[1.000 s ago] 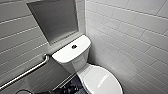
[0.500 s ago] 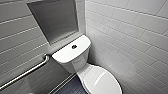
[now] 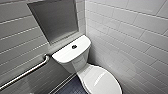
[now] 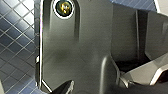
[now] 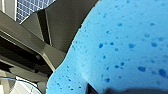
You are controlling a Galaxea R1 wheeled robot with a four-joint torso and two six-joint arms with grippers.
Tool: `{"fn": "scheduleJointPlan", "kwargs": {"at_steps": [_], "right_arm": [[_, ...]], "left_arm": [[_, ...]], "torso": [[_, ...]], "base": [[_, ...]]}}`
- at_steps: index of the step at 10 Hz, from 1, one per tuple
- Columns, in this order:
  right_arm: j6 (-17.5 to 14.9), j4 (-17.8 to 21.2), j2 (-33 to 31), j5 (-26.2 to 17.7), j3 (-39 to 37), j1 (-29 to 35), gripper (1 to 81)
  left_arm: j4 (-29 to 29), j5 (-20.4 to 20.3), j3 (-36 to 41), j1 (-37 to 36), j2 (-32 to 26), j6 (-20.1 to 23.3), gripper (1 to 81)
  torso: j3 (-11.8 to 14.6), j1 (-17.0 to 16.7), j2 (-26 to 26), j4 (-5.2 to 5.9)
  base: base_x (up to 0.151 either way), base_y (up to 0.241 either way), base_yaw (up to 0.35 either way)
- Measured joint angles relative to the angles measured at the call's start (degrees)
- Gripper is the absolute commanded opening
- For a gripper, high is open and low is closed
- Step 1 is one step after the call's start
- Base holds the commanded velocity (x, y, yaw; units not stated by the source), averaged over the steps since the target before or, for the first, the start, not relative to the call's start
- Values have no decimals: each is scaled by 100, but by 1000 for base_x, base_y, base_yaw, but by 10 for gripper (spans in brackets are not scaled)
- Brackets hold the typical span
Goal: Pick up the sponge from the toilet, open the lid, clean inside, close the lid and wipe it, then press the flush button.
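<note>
right gripper [image 5: 98,89] pinches the bright blue, soft porous sponge [image 5: 120,47]. the sponge bulges right up against the wrist camera, its surface is pitted with darker blue pores, and it is dented where it is squeezed. it is held above the dark blue small-tiled floor [image 5: 32,7]. whether the left gripper [image 4: 67,87] is spread or pressed together i cannot tell.

in the head view the white glossy ceramic toilet [image 3: 75,63] stands in the corner. its white oval lid [image 3: 101,81] is down over the bowl. a small dark round flush button [image 3: 74,46] sits in the middle of the flat tank top. a brushed metal grab bar [image 3: 27,72] runs along the grey tiled wall beside the tank, below a grey recessed panel [image 3: 56,20]. white glossy wall tiles [image 3: 130,37] cover the other side.

compared with half a second ago, the toilet, the lid and the grab bar sit in the same places in the head view.
</note>
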Motion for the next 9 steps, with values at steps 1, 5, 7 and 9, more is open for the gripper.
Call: {"fn": "scheduleJointPlan", "kwargs": {"at_steps": [1,5,7,9], "right_arm": [[0,0,-236,37,218,-37,10],[244,149,-410,119,216,-406,10],[251,573,-477,439,199,-613,10],[196,712,-675,610,588,-577,10]], "left_arm": [[134,-46,-279,83,204,2,811],[422,-102,-1145,188,990,24,811],[496,-99,-1180,428,1028,38,811],[501,-90,-1206,441,1050,39,811]], "torso": [[0,0,0,0],[2,0,0,0],[4,0,0,0],[4,0,0,0]], "base": [[0,0,0],[0,0,0],[0,0,0],[0,0,0]]}}
